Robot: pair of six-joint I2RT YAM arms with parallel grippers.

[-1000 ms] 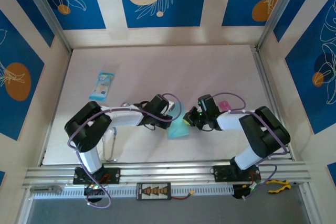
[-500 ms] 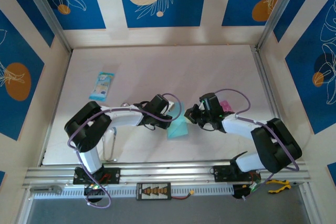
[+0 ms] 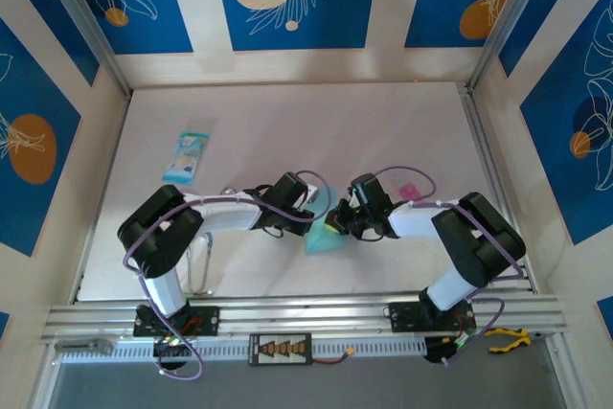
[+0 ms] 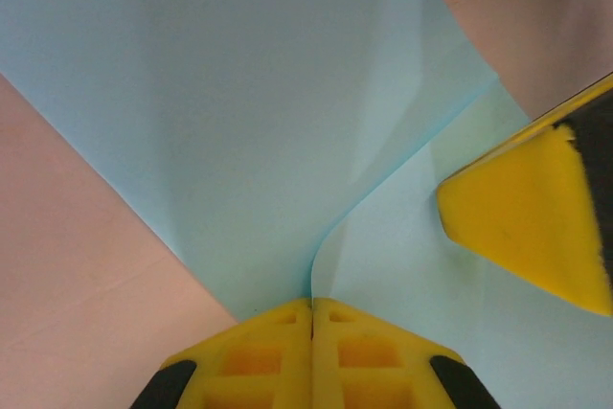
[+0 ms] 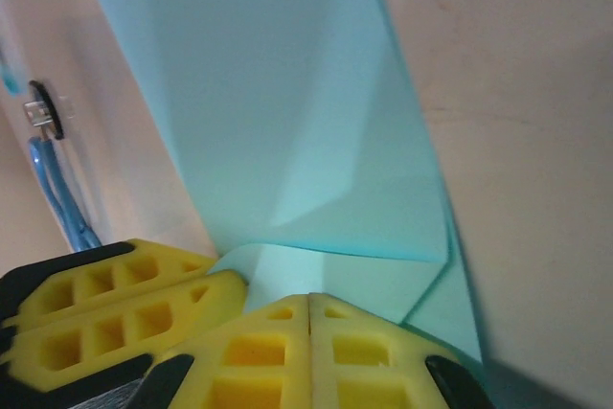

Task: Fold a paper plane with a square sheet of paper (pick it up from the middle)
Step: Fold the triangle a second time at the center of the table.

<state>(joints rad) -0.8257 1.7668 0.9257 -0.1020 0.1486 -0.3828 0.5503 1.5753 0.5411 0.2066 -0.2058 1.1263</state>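
The square sheet of paper (image 3: 324,239) lay partly folded on the worktop (image 3: 287,122), about midway between its left and right edges and nearer the near edge than the far one. In your left wrist view 1 layer lay over another, and the upper layer's edge curved down to the tip of your left pincer (image 4: 311,328). In your right wrist view a creased flap rose away from the fingertips, with a paler layer under it.

Your left pincer had its 2 yellow fingers pressed together, their seam meeting the flap's edge. I could not tell whether a layer was nipped between them or the tips only rested on the paper. Your right pincer (image 5: 308,332) was likewise closed, finger against finger, its tip down at the paper's fold, and again no held layer could be made out. The 2 pincers stood just beside each other about midway between the sheet's far and near ends, the left one coming in from the left edge's side and the right one from the right.

A blue-and-white packet (image 3: 186,156) lay well apart, near the left edge. A small pink item (image 3: 410,191) sat just beyond your right arm.
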